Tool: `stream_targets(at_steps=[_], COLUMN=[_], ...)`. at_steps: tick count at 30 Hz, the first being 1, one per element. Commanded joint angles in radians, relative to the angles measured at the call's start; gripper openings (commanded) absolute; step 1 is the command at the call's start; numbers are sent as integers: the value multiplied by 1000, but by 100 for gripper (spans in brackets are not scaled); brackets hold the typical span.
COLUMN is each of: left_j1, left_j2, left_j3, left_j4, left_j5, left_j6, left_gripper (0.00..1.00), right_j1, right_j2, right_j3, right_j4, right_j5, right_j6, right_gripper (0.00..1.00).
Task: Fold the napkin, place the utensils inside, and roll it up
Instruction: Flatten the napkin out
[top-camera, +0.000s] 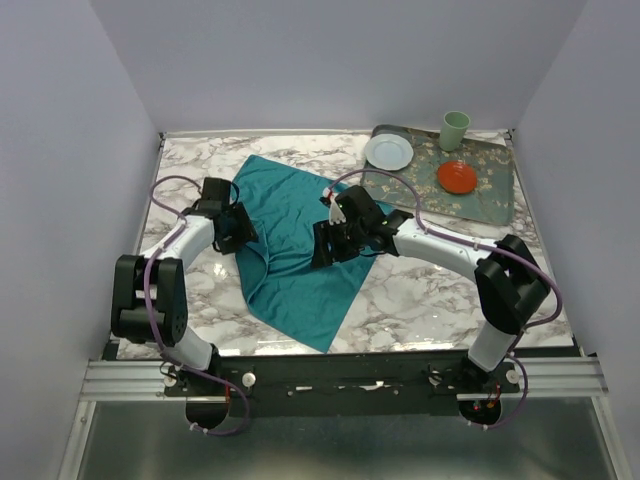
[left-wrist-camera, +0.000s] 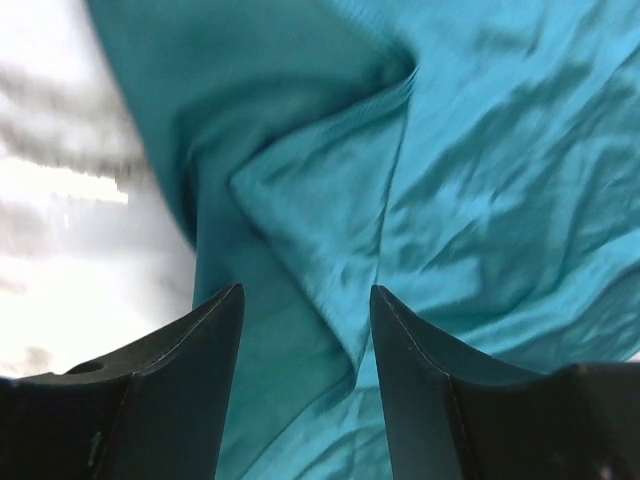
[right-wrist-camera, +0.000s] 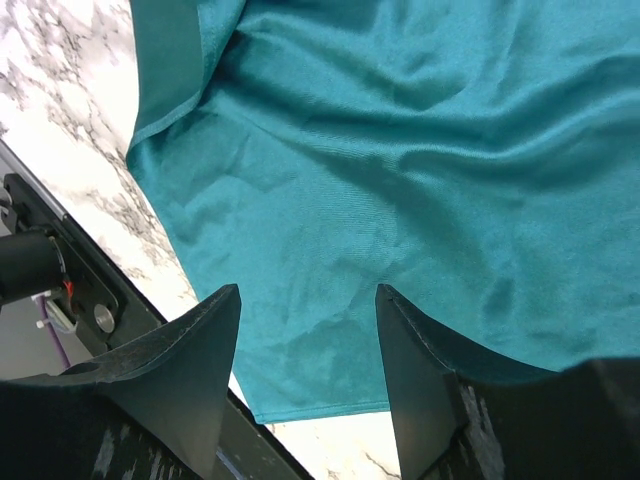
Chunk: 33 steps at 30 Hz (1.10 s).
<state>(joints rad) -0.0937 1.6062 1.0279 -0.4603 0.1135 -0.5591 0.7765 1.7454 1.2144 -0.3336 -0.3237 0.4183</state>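
A marble-topped table (top-camera: 420, 300) is seen from above, and the teal napkin (top-camera: 290, 270) is spread on it a little left of centre. It lies rumpled, with one corner pointed at the near edge and its far right part close beside a patterned grey-green tray (top-camera: 490, 190). The tray is set at the far right corner of the table.

The left gripper (top-camera: 240, 228) is held at the napkin's left edge. In its wrist view the jaws (left-wrist-camera: 305, 295) are seen parted, with nothing grasped, and a turned-over flap of the cloth (left-wrist-camera: 480, 180) lies below them. The right gripper (top-camera: 325, 245) is held over the middle of the napkin. Its jaws (right-wrist-camera: 305, 295) are likewise spread and empty above wrinkled cloth (right-wrist-camera: 400, 150). Whether either gripper touches the cloth cannot be told.

On the tray, a white plate (top-camera: 388, 152) is set at the left end, a smaller red plate (top-camera: 456, 177) near the middle, and a pale green cup (top-camera: 454, 130) at the far edge.
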Motion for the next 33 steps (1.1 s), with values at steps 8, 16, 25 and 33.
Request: stream_targets(at_steps=[8, 16, 25, 33], left_j1=[-1, -1, 8, 49], left_j2=[-111, -60, -119, -422], left_j3=[-221, -226, -204, -232], left_j4=[239, 281, 192, -92], left_j5=[58, 49, -88, -544], left_j6=[-263, -285, -280, -289], left_gripper=[45, 42, 0, 0], right_j1=[-8, -8, -11, -11], right_j2=[-44, -60, -72, -37], right_j3=[-30, -42, -39, -13], right_j4=[4, 4, -1, -2], right_j5=[37, 48, 58, 28], right_j6=[-6, -12, -21, -35], right_gripper=[65, 65, 65, 65])
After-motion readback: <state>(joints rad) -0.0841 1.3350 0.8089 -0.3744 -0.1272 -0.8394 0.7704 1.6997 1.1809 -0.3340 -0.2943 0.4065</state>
